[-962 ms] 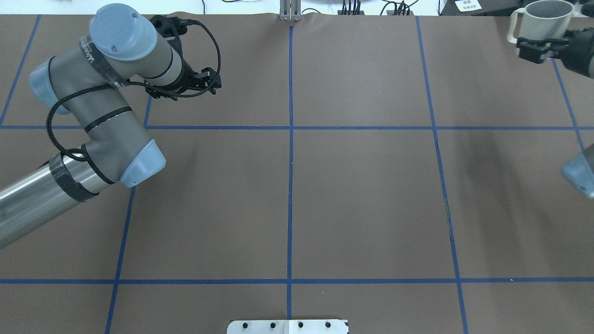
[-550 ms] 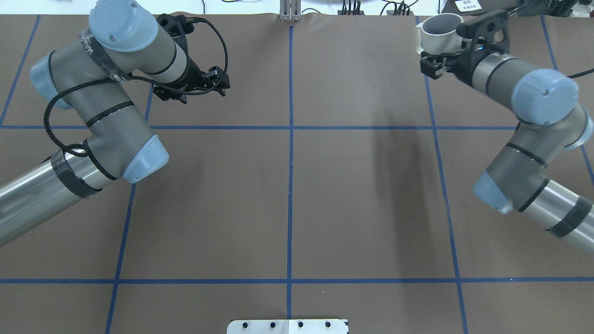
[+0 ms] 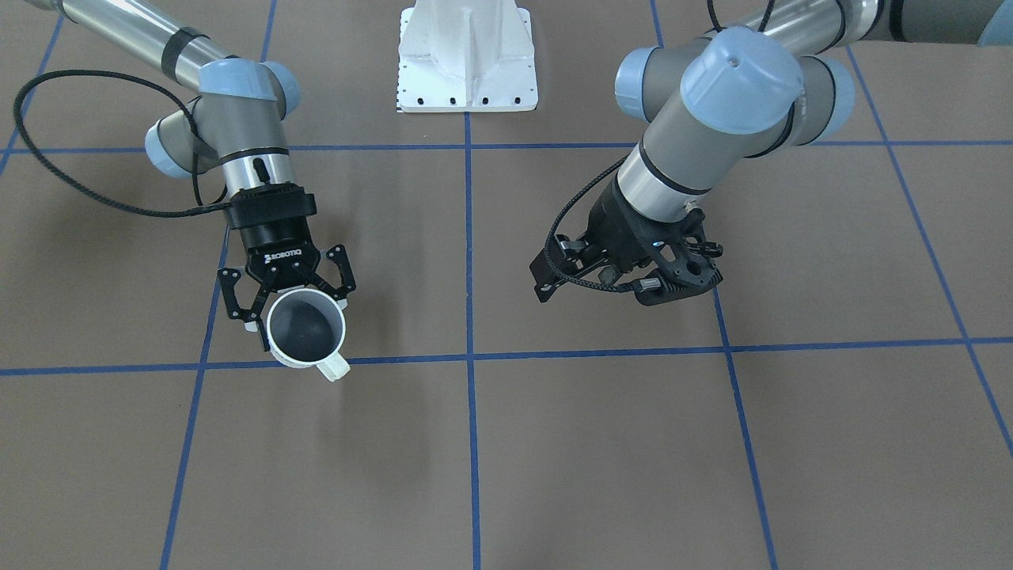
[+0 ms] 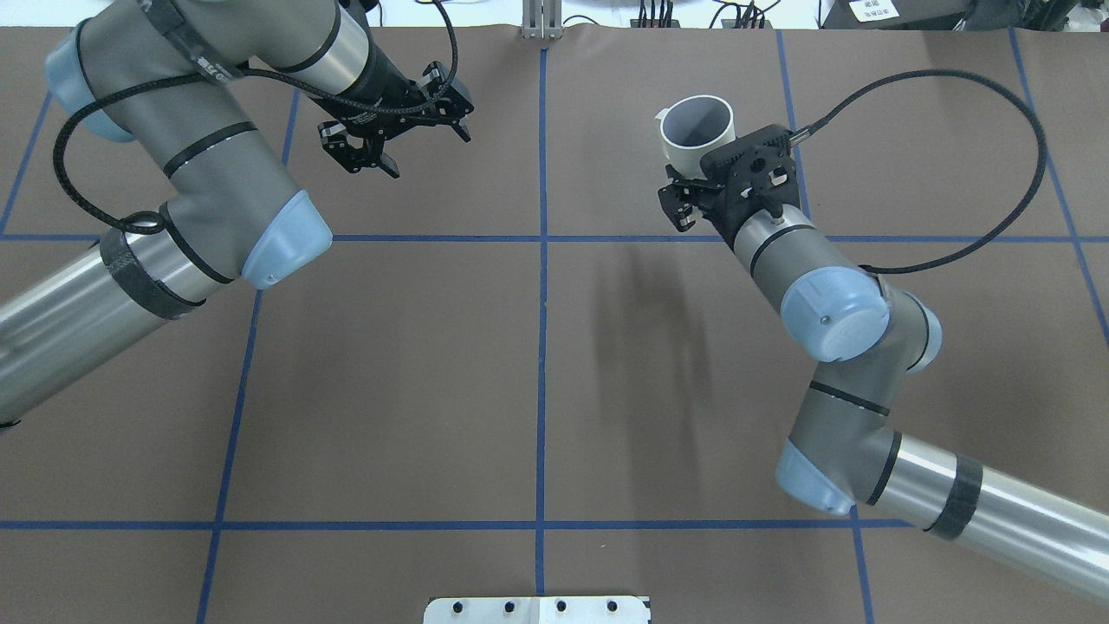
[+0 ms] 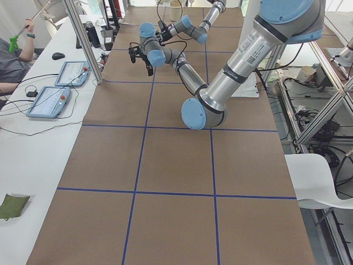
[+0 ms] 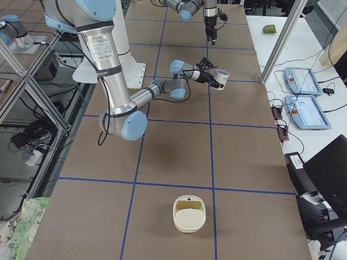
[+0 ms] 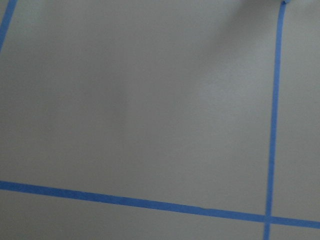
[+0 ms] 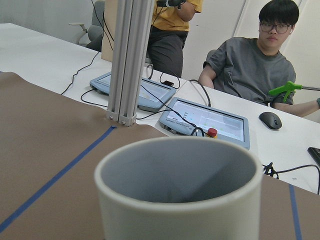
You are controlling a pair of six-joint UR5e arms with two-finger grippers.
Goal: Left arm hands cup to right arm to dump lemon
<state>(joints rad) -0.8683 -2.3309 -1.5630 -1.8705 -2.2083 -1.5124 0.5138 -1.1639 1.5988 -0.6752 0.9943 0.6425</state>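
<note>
The off-white cup [image 3: 306,326] is held upright above the table, mouth up, handle [image 3: 335,367] pointing away from the robot. My right gripper [image 3: 297,313] is shut on the cup's body from the robot's side. In the overhead view the cup [image 4: 697,130] sits right of the centre line, with the right gripper [image 4: 693,173] below it. The cup's rim [image 8: 177,165] takes up the lower middle of the right wrist view. Its grey inside shows no lemon; the lemon is out of view. My left gripper [image 4: 429,149] hangs open with nothing in it, left of the centre line, far from the cup.
A cream container [image 6: 190,214] stands on the table toward the robot's right end, with a yellowish patch too small to identify. The white base plate [image 3: 467,63] is near the robot. Beyond the far edge are a metal post [image 8: 125,60], tablets [image 8: 207,120] and seated people.
The right arm has swung in from the table's right edge toward the middle, carrying the cup. The left gripper has shifted right and toward the far edge.
</note>
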